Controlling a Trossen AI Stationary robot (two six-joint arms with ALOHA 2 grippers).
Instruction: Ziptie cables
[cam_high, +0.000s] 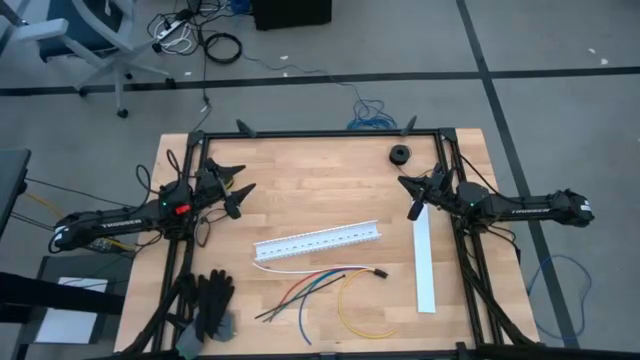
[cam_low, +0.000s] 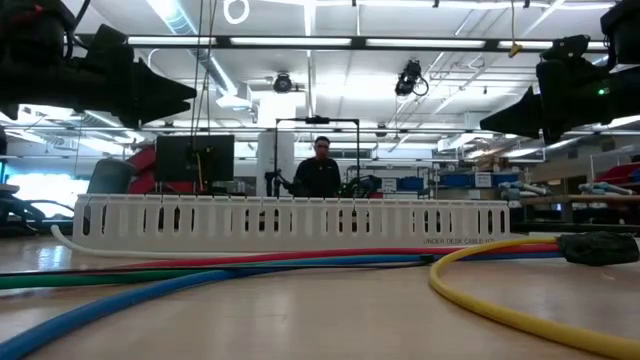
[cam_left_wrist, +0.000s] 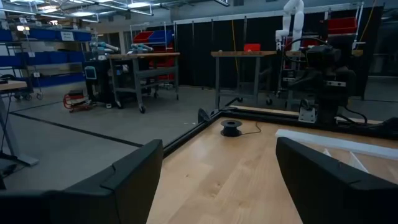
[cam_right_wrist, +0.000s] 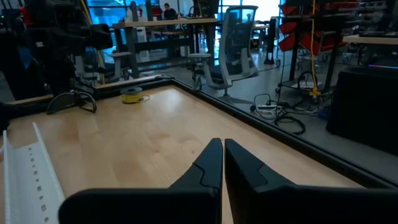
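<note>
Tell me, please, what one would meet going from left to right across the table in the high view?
Black gloves → left gripper, open → white slotted cable channel, with the loose cables just in front of it → black spool → right gripper, shut → flat white channel cover.

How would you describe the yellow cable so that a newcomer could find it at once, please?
Start at the long white slotted channel mid-table. Just in front of it lie the loose cables. The yellow cable is the rightmost, and the only one curled into an open loop.
</note>
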